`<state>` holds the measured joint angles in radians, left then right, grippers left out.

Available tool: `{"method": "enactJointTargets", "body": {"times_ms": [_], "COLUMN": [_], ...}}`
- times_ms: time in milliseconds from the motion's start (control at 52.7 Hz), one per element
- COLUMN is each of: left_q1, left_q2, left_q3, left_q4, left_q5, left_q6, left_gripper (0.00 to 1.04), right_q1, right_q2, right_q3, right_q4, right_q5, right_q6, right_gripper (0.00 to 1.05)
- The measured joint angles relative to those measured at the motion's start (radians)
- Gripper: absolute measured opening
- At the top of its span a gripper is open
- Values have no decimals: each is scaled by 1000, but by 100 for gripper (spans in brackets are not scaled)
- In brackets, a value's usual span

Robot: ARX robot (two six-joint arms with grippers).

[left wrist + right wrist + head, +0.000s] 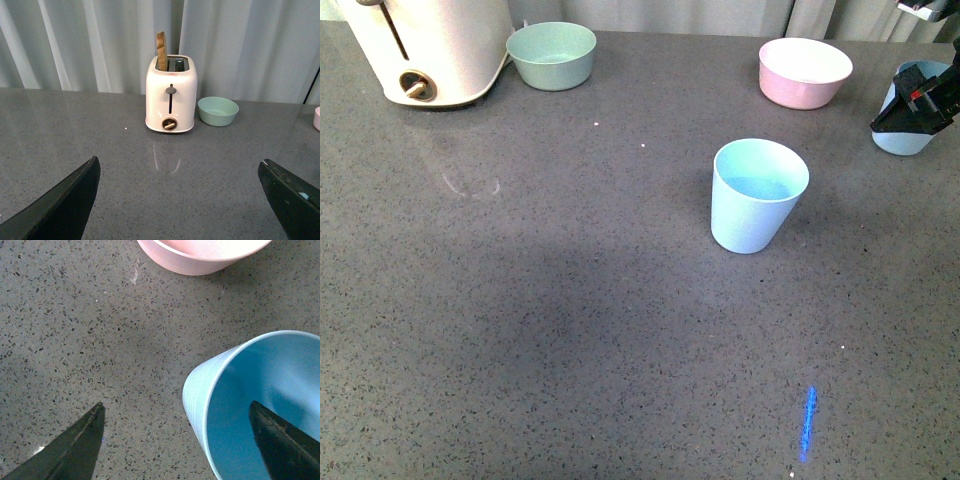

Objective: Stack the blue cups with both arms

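The table is dark grey with fine light and dark speckling, and carries one bright blue light streak. The near blue cup is pale matte blue outside and lighter aqua inside. The far blue cup matches it, with a smooth outer wall, and the left pincer and right pincer are black. The pink bowl is pastel, the green bowl is muted sage, the toaster is cream-white with a brown dial and holds a tan wooden slice, and the curtain is pale grey.
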<state>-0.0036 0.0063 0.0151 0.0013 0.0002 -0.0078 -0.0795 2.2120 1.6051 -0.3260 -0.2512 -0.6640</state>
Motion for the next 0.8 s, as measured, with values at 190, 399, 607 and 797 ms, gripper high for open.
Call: {"method": "enactJointTargets", "body": {"times_ms": [190, 399, 607, 797], "left_q1": [0, 0, 0, 0], "left_q2": [0, 0, 0, 0], "left_q3": [0, 0, 0, 0], "left_q4": [0, 0, 0, 0], "left_q5": [0, 0, 0, 0], "left_q6": [0, 0, 0, 0], "left_gripper": [96, 96, 96, 96], "right_q1": [-1, -11, -32, -42], "right_q2": [19, 19, -14, -130], "right_q3": [17, 22, 21, -62], "right_q4": [-3, -19, -61, -108], "right_q5": [8, 8, -16, -85], "right_q6": [1, 1, -10, -54], "right_gripper": [54, 19, 2, 2]}}
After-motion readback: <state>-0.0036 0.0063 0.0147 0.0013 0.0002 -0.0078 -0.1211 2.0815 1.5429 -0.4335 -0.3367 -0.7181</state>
